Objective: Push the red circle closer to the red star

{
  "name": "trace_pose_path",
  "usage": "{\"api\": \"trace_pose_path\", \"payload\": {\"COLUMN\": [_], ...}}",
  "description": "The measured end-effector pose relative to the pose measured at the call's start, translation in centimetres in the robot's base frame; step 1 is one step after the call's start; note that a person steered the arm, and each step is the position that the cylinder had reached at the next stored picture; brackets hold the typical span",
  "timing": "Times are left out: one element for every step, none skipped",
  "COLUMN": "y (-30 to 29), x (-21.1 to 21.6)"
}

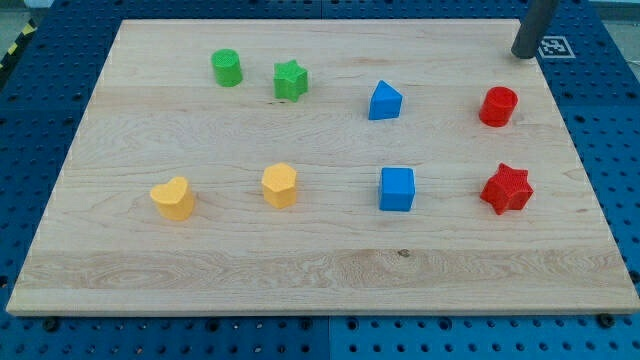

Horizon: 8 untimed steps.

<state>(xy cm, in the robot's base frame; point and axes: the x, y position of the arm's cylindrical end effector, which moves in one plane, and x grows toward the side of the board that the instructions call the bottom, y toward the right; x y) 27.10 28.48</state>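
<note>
The red circle [497, 106] stands at the view's right, in the upper half of the wooden board [320, 270]. The red star [507, 189] lies below it, a block's width or so apart. My tip [524, 54] rests at the board's top right corner, above and slightly right of the red circle, not touching it.
A green circle [227, 68] and a green star [291, 80] sit at the top left. A blue triangular block [384, 101] and a blue cube [397, 189] sit in the middle right. A yellow heart [173, 198] and a yellow hexagon [280, 185] sit lower left.
</note>
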Motion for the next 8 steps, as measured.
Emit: {"api": "trace_pose_path", "payload": {"y": [3.8, 1.2, -4.6, -5.2, -5.2, -5.2, -5.2, -5.6], "x": [1.9, 5.8, 8.4, 8.6, 8.7, 12.0, 15.5, 12.8]}}
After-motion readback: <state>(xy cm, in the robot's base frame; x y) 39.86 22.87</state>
